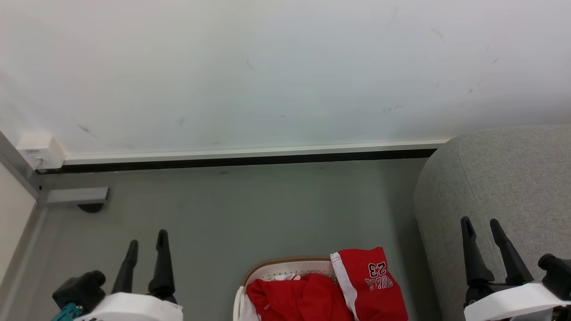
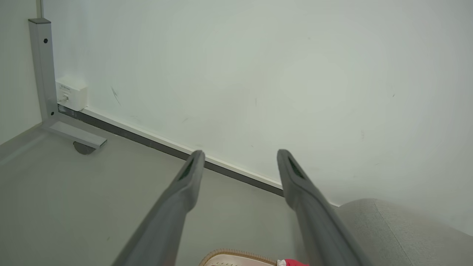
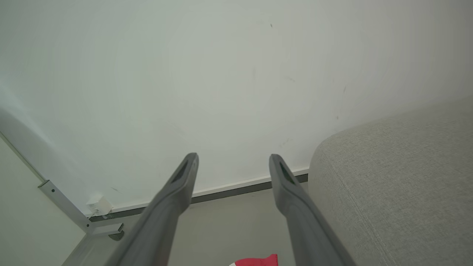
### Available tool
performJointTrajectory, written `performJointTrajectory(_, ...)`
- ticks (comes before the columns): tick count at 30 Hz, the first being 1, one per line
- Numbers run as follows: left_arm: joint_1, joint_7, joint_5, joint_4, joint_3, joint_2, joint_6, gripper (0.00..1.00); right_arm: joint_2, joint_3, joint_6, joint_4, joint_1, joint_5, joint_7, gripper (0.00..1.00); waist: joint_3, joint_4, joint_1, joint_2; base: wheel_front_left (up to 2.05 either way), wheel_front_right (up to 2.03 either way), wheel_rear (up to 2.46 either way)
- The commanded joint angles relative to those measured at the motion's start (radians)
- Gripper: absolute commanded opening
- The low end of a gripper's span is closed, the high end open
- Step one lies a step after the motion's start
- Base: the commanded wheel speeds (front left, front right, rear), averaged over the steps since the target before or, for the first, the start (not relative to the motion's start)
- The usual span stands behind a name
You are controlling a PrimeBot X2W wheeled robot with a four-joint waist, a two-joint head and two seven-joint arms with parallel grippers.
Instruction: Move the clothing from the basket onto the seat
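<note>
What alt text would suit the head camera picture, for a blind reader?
Red clothing lies heaped in a cream basket on the grey floor at bottom centre, with a large grey seat to its right. The robot's left gripper and right gripper hang open and empty at the lower corners, facing a white wall.

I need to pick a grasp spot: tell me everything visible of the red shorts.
The shorts are bright red, soft-looking fabric with a white trim band and dark upside-down print, 23 and BULLS. They lie draped fairly flat over the basket's right rim, touching the red top; the picture's edge cuts off their lower part.
</note>
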Motion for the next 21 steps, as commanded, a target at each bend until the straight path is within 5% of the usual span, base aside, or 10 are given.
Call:
performJointTrajectory(1,-0.003,-0.007,0.029,-0.006,-0.001,0.012,0.007,1.00,-0.009,0.004,-0.001,0.000,-0.021,-0.031,-0.006,1.00,0.000,0.000,0.0000,0.0000,0.00,0.00,0.00)
performJointTrajectory(21,0.018,-0.055,0.208,-0.023,-0.038,0.027,0.043,1.00,-0.010,0.026,-0.001,0.020,-0.026,-0.217,-0.056,1.00,-0.006,-0.010,0.0000,0.0000,0.00,0.00,0.00)
